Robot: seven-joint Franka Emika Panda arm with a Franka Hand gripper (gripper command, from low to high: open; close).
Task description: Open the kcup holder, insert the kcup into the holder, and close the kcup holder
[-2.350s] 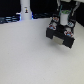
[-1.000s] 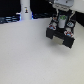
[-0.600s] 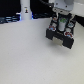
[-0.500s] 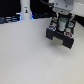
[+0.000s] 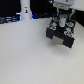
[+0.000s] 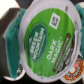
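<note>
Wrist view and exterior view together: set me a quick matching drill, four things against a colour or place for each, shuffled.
Things:
1. kcup
2. kcup holder
3. white bottle-shaped object
4. reddish-topped pod

Descriptions:
A. black box, on the exterior view's right
B. green lid, fills most of the wrist view
C. only partly seen, just past the green lid's rim
D. on the exterior view's left, with a blue glow

Pairs: 1-B, 2-A, 3-D, 4-C

Across the exterior view the grey-and-white robot claw (image 5: 63, 20) has risen slightly over the black boxy pod holder's pulled-out tray of round slots (image 5: 61, 31); its small round green pod (image 6: 47, 40) now sits just above the slots
</note>
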